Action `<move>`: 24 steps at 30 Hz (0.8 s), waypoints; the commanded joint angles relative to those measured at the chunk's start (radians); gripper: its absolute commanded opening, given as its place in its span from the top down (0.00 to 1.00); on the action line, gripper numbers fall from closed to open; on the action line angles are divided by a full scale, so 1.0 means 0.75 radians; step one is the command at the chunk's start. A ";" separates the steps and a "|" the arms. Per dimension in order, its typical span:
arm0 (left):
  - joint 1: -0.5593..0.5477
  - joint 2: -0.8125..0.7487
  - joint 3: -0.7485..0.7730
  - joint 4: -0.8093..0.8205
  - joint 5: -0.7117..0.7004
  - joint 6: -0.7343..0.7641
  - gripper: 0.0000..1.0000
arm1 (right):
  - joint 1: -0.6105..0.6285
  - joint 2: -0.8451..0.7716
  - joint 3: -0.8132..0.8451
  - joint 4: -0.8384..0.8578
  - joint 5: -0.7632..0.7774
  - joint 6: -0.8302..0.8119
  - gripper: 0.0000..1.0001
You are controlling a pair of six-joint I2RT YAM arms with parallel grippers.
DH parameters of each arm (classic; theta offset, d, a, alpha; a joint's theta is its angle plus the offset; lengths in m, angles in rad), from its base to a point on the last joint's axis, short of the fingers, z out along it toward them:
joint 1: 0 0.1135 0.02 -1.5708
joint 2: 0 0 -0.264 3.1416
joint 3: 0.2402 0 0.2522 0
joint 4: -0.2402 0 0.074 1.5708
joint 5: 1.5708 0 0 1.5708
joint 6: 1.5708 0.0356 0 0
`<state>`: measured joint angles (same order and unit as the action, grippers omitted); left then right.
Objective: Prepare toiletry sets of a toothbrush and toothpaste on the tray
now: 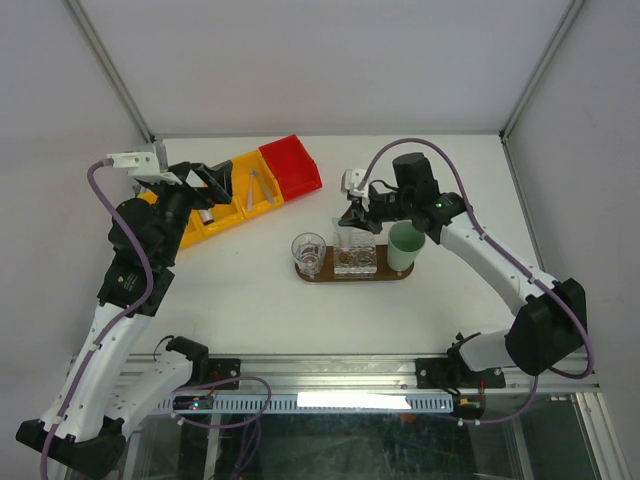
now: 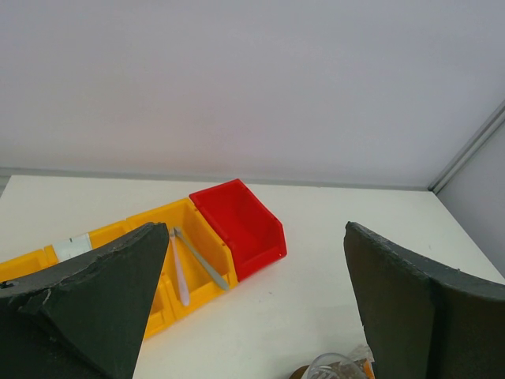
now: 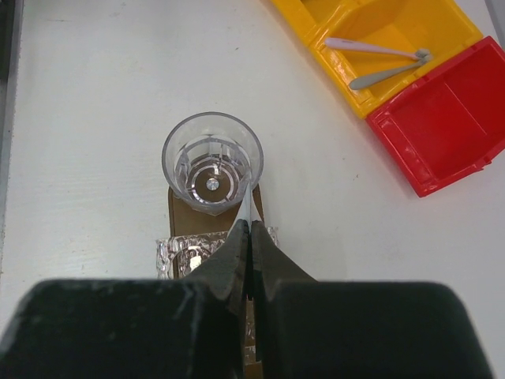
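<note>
The dark brown oval tray (image 1: 403,274) lies mid-table and shows under the right wrist (image 3: 177,209). My right gripper (image 1: 350,216) (image 3: 250,225) is shut on a thin pale grey-blue tube (image 3: 249,201) seen edge-on, held above the tray over the crinkled clear dish (image 3: 211,162). My left gripper (image 1: 215,180) (image 2: 256,229) is open and empty above the yellow bins (image 1: 225,205). Two slender pale toothbrushes (image 2: 180,272) (image 3: 371,49) lie in one yellow bin. A pale item (image 2: 71,246) lies in another bin.
On the tray stand the clear glass (image 1: 308,252) at the left end, a crinkled clear dish (image 1: 357,260) in the middle and a mint-green cup (image 1: 405,246) at the right end. A red bin (image 1: 292,166) (image 2: 241,225) adjoins the yellow ones.
</note>
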<state>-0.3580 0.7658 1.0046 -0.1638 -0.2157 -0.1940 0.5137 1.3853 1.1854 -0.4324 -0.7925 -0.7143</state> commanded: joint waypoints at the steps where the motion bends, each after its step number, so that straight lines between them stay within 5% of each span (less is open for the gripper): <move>1: 0.014 -0.007 0.001 0.061 -0.013 0.004 0.01 | -0.006 -0.092 -0.035 0.192 -0.016 0.037 1.00; 24: 0.023 0.001 0.001 0.061 0.001 -0.002 0.01 | -0.032 -0.150 -0.212 0.401 -0.013 0.096 1.00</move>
<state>-0.3550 0.7662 1.0046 -0.1638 -0.2150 -0.1940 0.4984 1.3212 1.0275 -0.2352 -0.7849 -0.6563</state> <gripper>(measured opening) 0.990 0.010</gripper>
